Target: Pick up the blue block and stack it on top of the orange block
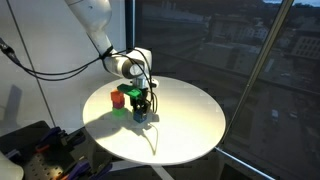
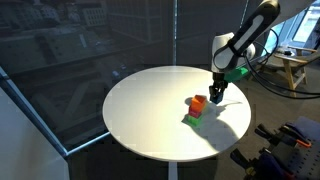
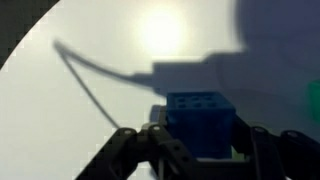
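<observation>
The blue block (image 3: 200,122) is a small dark blue cube with studs on top. It sits between the two fingers of my gripper (image 3: 200,140), which is shut on it from both sides. In an exterior view the gripper (image 1: 142,110) points straight down at the white round table (image 1: 185,125), with the blue block (image 1: 140,117) at its tips. The orange block (image 1: 117,98) stands just beside the gripper, and it also shows in the other exterior view (image 2: 198,102). There the gripper (image 2: 217,93) is a short way from it and holds the blue block.
A green block (image 1: 121,109) lies below the orange block and shows again in the other exterior view (image 2: 192,119). A green blur (image 3: 314,100) is at the wrist view's right edge. A cable's shadow (image 1: 152,140) crosses the table. Windows stand behind it.
</observation>
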`<action>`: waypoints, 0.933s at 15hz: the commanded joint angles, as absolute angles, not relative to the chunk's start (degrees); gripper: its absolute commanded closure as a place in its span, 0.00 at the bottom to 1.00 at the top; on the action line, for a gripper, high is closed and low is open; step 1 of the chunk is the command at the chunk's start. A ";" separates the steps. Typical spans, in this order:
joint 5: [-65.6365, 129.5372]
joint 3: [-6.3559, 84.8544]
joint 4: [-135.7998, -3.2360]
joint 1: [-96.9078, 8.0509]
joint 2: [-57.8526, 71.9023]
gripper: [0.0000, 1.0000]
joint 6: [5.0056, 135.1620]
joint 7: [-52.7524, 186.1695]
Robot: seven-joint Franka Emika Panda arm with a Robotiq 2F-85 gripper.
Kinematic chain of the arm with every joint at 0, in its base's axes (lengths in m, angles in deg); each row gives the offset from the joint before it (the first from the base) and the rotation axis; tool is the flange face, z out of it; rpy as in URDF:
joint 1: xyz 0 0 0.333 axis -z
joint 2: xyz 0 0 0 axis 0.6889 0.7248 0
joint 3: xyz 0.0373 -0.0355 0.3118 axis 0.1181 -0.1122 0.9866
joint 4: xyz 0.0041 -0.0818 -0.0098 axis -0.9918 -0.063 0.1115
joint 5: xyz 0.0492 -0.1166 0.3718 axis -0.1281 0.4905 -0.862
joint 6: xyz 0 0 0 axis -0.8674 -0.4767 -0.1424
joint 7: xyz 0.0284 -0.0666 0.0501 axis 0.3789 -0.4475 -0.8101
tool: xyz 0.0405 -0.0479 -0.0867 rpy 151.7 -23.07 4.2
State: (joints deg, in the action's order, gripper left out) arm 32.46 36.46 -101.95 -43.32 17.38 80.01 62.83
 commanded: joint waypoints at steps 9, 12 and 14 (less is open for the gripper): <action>34.21 36.99 -94.34 -44.60 16.35 0.69 69.91 67.96; 34.30 37.36 -93.43 -44.82 15.92 0.69 68.90 68.37; 34.34 37.53 -93.16 -44.97 15.46 0.69 68.54 68.35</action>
